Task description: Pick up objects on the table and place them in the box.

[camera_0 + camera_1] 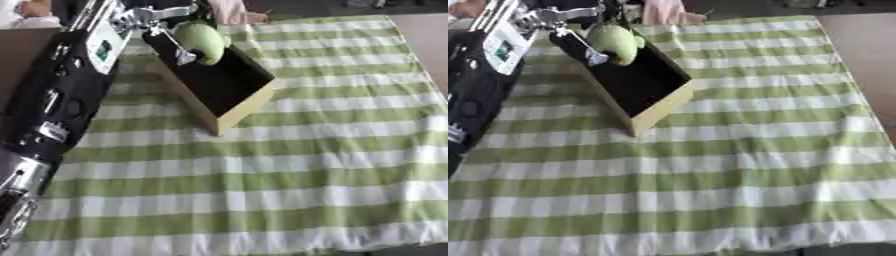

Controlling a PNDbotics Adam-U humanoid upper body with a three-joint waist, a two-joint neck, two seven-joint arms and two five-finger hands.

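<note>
Up at the far left of the table, the left hand [171, 22] has its fingers curled around one pale green rounded object [201, 42], holding it over the dark opening of the box [236, 107]. The object hangs just below and to the right of the hand, above the box's far end, partly past its rim. One box stands on the green-and-white checked cloth [306, 165], tan-walled and dark inside. One green object and one robot hand show; the right hand appears in neither view.
</note>
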